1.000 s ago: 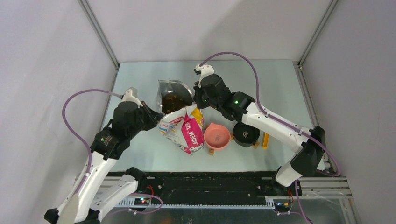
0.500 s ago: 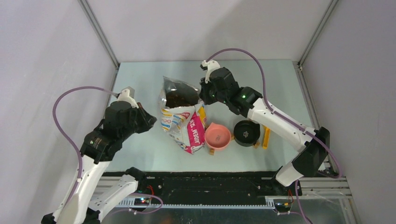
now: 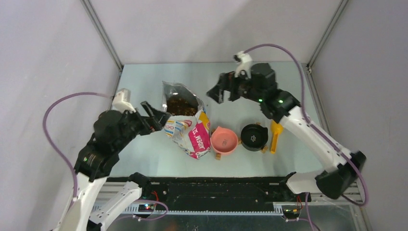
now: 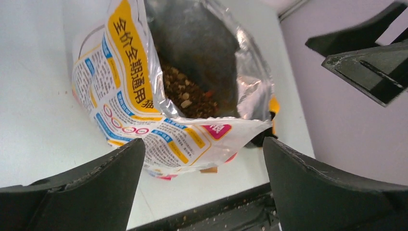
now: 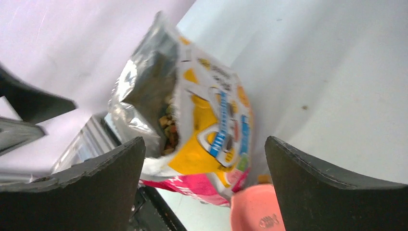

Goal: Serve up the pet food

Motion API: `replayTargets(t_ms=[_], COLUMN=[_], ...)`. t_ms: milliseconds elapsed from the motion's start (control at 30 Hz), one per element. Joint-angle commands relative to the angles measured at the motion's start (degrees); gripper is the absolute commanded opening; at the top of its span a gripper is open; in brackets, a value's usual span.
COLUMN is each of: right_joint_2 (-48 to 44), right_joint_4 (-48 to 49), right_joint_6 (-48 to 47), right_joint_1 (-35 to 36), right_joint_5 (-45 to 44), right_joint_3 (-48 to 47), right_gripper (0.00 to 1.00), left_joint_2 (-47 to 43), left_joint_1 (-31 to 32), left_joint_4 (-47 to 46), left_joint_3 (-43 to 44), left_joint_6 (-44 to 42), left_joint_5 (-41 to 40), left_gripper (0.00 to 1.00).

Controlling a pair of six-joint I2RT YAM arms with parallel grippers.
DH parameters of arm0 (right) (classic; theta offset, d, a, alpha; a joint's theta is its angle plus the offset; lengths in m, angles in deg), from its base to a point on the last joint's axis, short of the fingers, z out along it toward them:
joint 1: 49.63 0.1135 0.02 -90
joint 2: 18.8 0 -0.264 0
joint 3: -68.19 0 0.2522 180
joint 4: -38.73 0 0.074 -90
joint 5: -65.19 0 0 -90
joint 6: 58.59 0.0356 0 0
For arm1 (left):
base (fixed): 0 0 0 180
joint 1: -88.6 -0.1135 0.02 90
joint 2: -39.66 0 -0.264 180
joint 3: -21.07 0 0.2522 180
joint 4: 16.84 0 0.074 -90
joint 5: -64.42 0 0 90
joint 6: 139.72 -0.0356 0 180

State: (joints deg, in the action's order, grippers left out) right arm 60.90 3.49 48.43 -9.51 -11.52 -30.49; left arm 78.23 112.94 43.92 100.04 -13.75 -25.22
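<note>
Both wide open w/ nothing held, left gripper [image 3: 161,120] & right gripper [image 3: 222,91] flank upright glossy white-yellow-pink bag [image 3: 190,132], mouth agape so small brown kibble pellets [image 3: 180,103] inside don't spill, prob. bound for round pink bowl [image 3: 224,139] beside it.

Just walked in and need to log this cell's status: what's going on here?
Two robot arms are working at serving pet food. An opened bag stands on the table with the pet food visible inside. The left gripper and right gripper flank it, both open and holding nothing. The pink bowl and black bowl beside the bag look empty, so nothing is served yet.
</note>
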Motion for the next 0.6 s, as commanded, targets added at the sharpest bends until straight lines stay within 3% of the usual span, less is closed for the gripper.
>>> replayTargets(t_ms=[0, 233, 367, 567], right_joint_2=[-10.71, -26.86, -32.11, -32.51], right_joint_4=[3.67, -9.53, -14.85, -14.06], right_joint_6=[5.88, 14.11, 17.07, 18.01], right_joint_1=[-8.71, -21.92, -31.47, -41.69], right_joint_5=[0.76, -22.69, -25.96, -22.92], right_joint_3=[7.41, 24.77, 33.36, 44.01], right_gripper=[0.99, 0.99, 0.99, 0.98], left_joint_2=[-4.95, -10.22, -9.65, -8.92], left_joint_1=[-0.26, -0.23, -0.21, -0.24], left_joint_4=[-3.85, 4.25, 6.95, 4.32], left_joint_3=[-0.66, -7.68, -11.64, -16.91], left_joint_6=[-0.09, 6.05, 9.12, 10.86], left_joint_5=[-6.34, -26.88, -32.4, -31.1], left_gripper=[0.99, 0.99, 0.99, 0.99])
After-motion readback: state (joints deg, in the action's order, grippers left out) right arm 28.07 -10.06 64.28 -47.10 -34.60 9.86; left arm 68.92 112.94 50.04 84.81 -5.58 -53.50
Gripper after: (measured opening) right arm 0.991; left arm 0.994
